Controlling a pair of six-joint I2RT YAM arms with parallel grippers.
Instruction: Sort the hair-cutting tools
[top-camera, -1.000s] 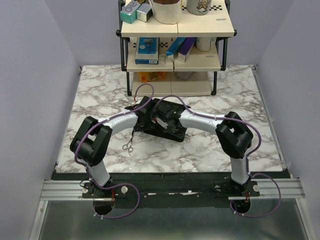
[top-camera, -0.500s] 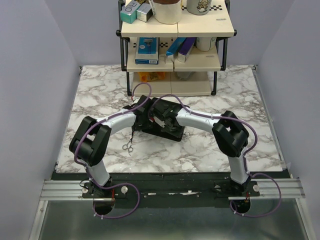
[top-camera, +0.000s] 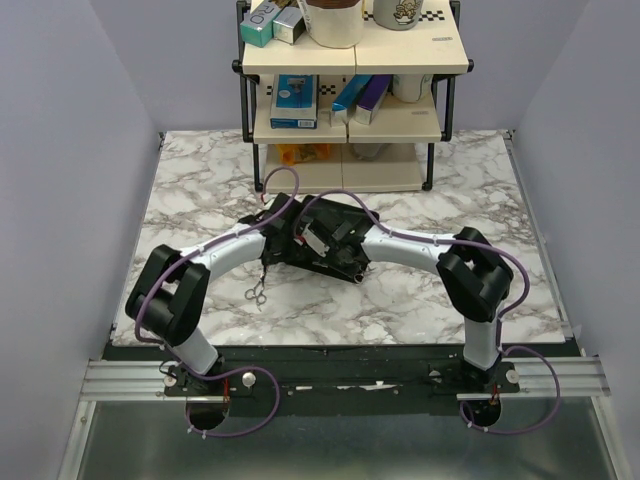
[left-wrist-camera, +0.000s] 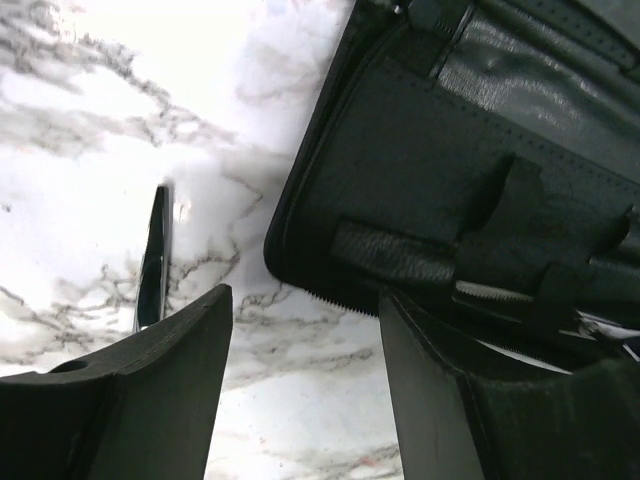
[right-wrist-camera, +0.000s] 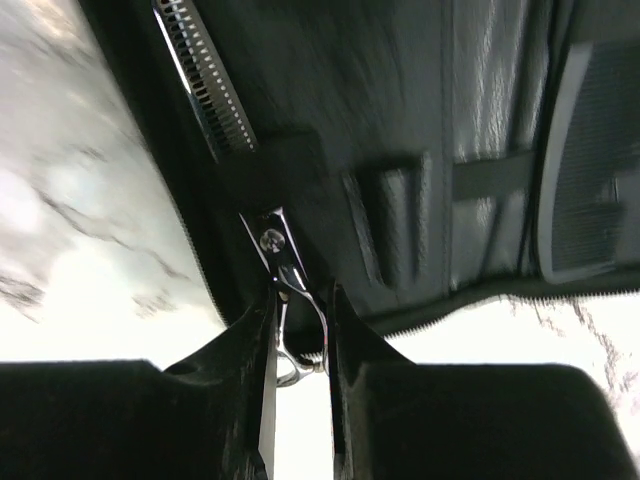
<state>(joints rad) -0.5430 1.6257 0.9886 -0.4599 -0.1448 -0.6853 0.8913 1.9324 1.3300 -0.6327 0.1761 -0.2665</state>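
A black folding pouch (top-camera: 335, 250) lies open mid-table. My right gripper (top-camera: 318, 243) hangs over it and is shut on silver scissors (right-wrist-camera: 285, 275), their pivot screw showing just beyond the fingertips (right-wrist-camera: 345, 320). Their toothed silver blade (right-wrist-camera: 205, 85) lies along the pouch's edge. My left gripper (top-camera: 272, 235) is open and empty at the pouch's left edge; in the left wrist view the gripper (left-wrist-camera: 305, 300) frames bare marble beside the pouch (left-wrist-camera: 430, 170). Another pair of silver scissors (top-camera: 255, 293) lies on the marble to its left, the handles nearer me.
A cream shelf rack (top-camera: 350, 120) stands at the back edge with blue and purple boxes (top-camera: 358, 97), a blue box (top-camera: 294, 100), mugs and small boxes on top. Grey walls close both sides of the marble table (top-camera: 450, 190).
The left arm's elbow has swung out to the left and lower, and its gripper has edged along the pouch's left side. The right arm has shifted slightly over the pouch.
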